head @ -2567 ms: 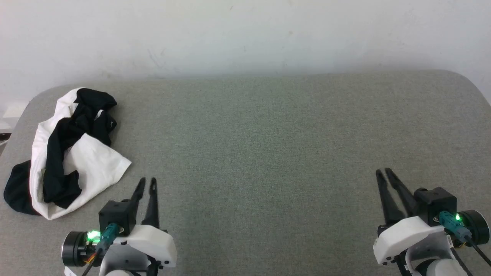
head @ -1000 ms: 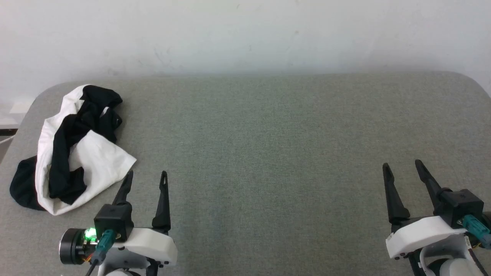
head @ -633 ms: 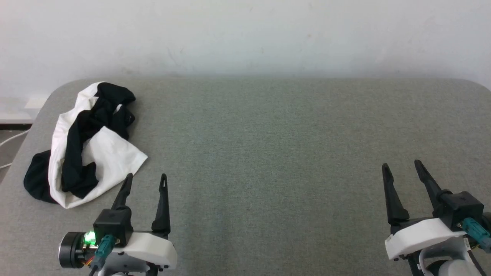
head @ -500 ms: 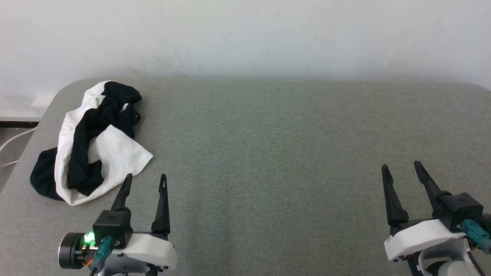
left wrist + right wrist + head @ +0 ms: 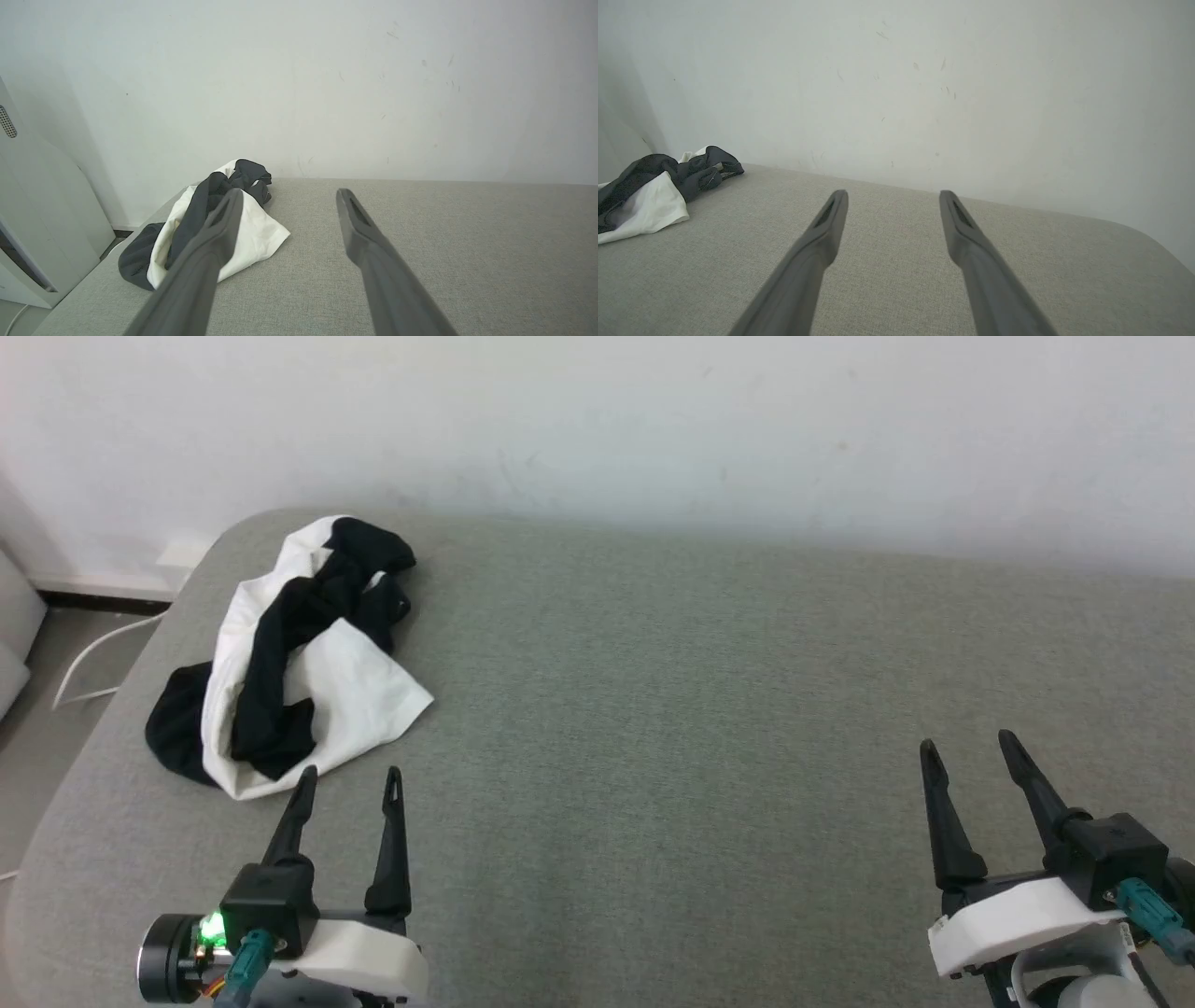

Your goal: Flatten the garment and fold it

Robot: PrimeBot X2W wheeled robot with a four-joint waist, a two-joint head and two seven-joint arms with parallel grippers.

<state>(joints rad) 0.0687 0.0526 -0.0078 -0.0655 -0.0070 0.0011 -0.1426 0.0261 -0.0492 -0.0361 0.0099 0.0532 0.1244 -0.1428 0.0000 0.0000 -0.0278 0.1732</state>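
Observation:
The garment (image 5: 308,663) lies crumpled in a heap at the table's far left, white cloth tangled with black sleeves. In the left wrist view the garment (image 5: 252,233) sits just ahead and to the left, partly behind one finger. The right wrist view has the garment (image 5: 649,200) at its left edge. My left gripper (image 5: 350,782) hovers open just in front of the heap, holding nothing. Far to the right my right gripper (image 5: 966,752) stands open over bare table, well away from the cloth.
The grey fabric-covered table (image 5: 700,691) has rounded corners and meets a white wall (image 5: 597,420) at the back. Beyond the left edge are floor and a white cable (image 5: 93,658). A pale cabinet (image 5: 32,224) stands left of the table.
The head camera has turned left, so the garment now sits further right in the picture. Both grippers went from nearly shut to open early on and have stayed open since.

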